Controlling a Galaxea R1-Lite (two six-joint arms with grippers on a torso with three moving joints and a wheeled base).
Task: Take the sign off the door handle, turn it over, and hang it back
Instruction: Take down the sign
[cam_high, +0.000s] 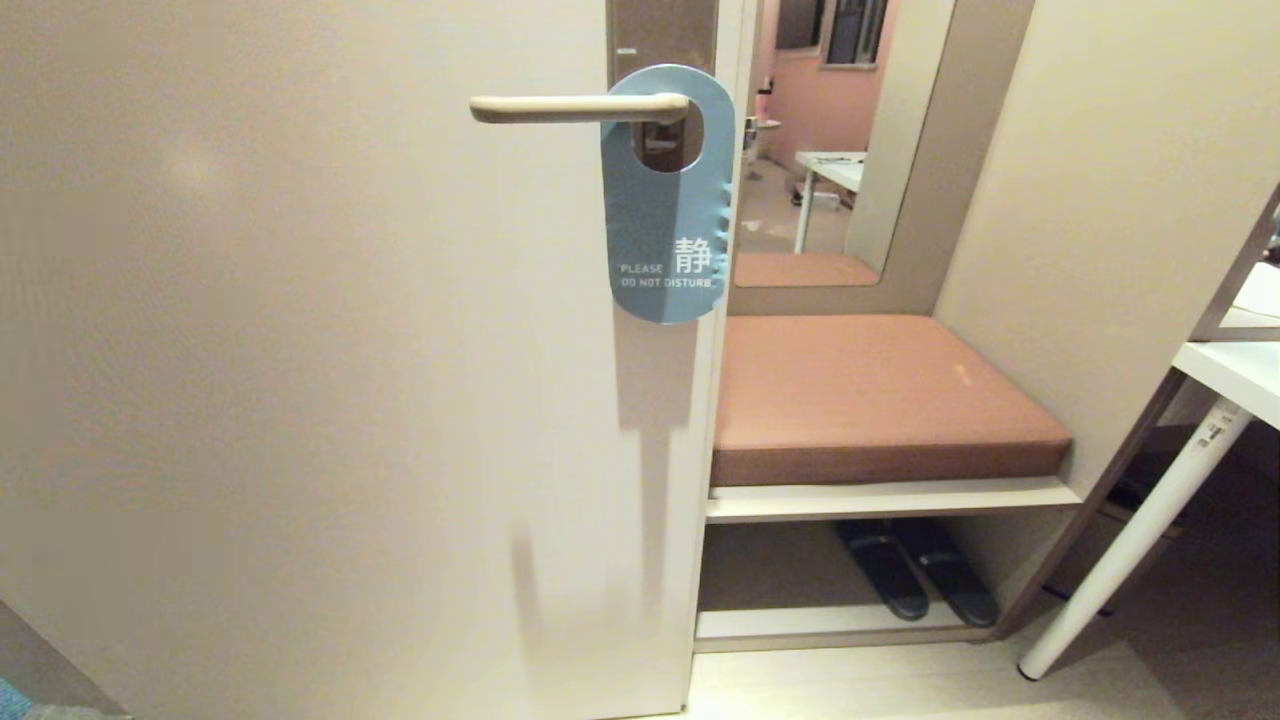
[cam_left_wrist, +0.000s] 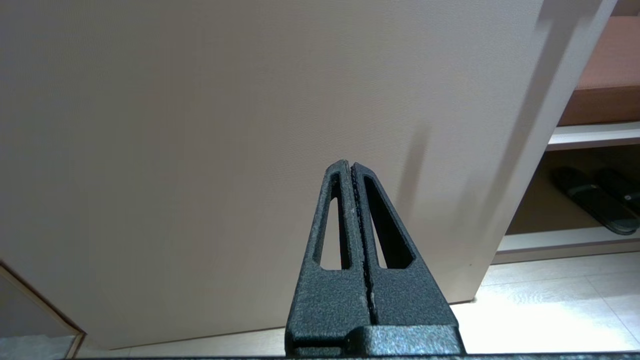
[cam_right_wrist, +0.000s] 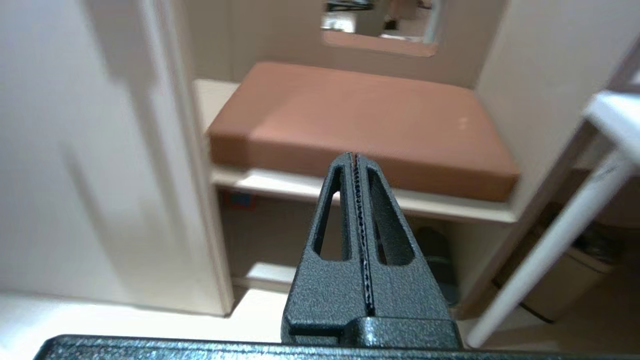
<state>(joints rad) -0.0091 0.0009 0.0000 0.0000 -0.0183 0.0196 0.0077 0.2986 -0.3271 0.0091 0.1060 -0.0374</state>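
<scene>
The broad, flat cream door panel (cam_high: 300, 380) filled most of the head view and served as the reference for everything else. Beside the door's right edge sat a recessed alcove with a padded, rust-brown rectangular bench cushion (cam_high: 880, 395) on a pale shelf, a mirror (cam_high: 815, 150) above it, and a pair of dark slippers (cam_high: 920, 570) on the floor under the shelf. Further right of the door stood a white-topped surface with a slanted white tubular leg (cam_high: 1140, 535).

High on the door, close to its right edge, a tall narrow brown-grey metal plate (cam_high: 660, 30) carried the slim cream-coloured horizontal lever door handle (cam_high: 575, 108), which pointed left across the door. The flat oblong blue card sign (cam_high: 665, 240) with rounded ends hung from that handle by its oval hole, lying against the door with its blue "PLEASE DO NOT DISTURB" face outward and its right side overlapping the door's edge.

Neither arm showed in the head view. The black textured left claw (cam_left_wrist: 348, 164) pointed at the lower part of the door, fingers pressed together and holding nothing. The black right claw (cam_right_wrist: 354, 156) pointed past the door's right edge toward the cushion, likewise closed tight and empty.
</scene>
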